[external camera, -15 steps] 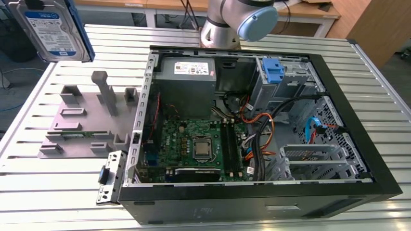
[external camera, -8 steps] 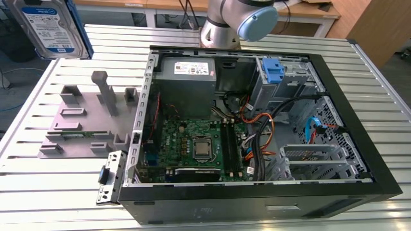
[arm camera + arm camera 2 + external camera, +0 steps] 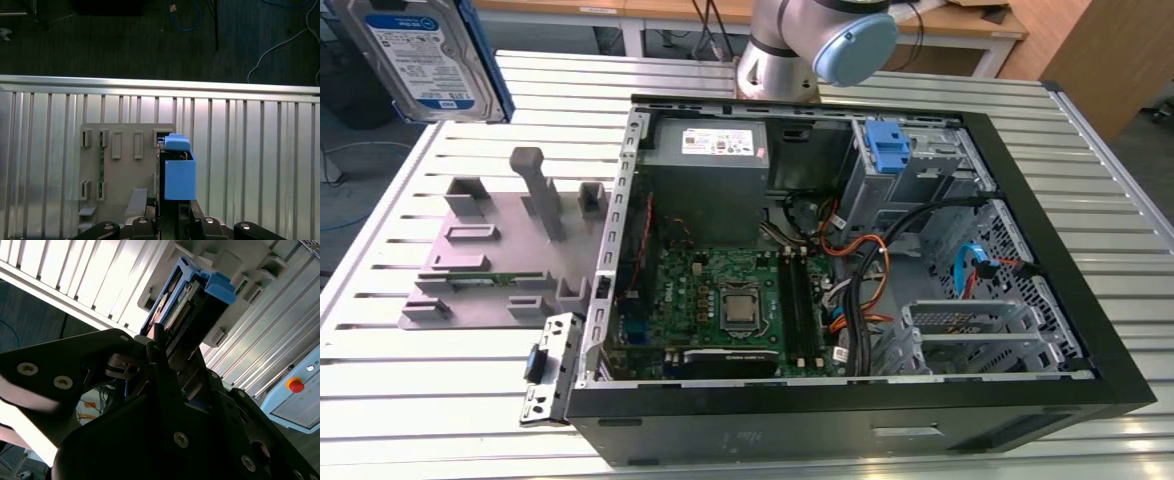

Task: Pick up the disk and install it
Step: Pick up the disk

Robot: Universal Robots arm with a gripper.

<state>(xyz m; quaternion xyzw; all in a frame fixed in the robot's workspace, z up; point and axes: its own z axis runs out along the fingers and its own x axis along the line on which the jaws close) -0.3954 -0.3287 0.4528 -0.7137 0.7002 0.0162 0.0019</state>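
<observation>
The disk [image 3: 416, 52] hangs in the air at the far upper left of the exterior view, label side facing the camera, a blue rail along its edge. In both wrist views my gripper [image 3: 170, 212] is shut on the disk [image 3: 178, 172], whose blue rail stands out beyond the black fingers [image 3: 159, 347]. The second wrist view shows the disk [image 3: 187, 307] end-on with its connector side and blue rail. Directly below it lies the grey holder plate [image 3: 125, 165].
An open computer case [image 3: 1067, 260] lies on the slatted table [image 3: 374, 400], holding a grey power supply [image 3: 707, 150], a motherboard and a blue latch piece [image 3: 887, 145]. The grey holder plate [image 3: 500, 250] lies beside the case. The arm's base [image 3: 781, 50] stands behind it.
</observation>
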